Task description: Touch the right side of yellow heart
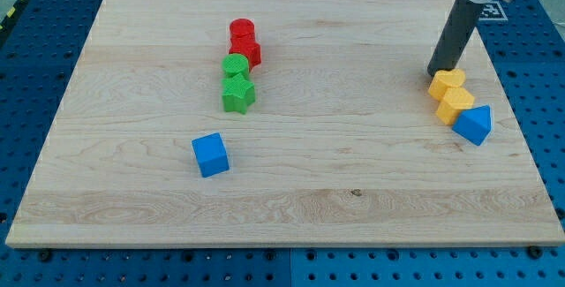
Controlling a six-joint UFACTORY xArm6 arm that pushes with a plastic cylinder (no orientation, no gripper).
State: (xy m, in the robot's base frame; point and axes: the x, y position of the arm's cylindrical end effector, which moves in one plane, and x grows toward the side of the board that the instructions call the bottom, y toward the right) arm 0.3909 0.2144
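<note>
The dark rod comes down from the view's top right, leaning slightly leftward toward its lower end; my tip (pixel 436 72) rests on the board.

Single view, high, angled down, whole board (pixel 291 194)

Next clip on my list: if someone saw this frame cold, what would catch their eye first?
Probably the dark rod coming down from the view's top right, my tip at the upper left edge of a yellow block. That block sits in a tight row with a second yellow block and a blue block near the board's right edge. Next, the stacked-looking line of red cylinder, red block, green cylinder and green star left of centre, with a lone blue cube below.
</note>
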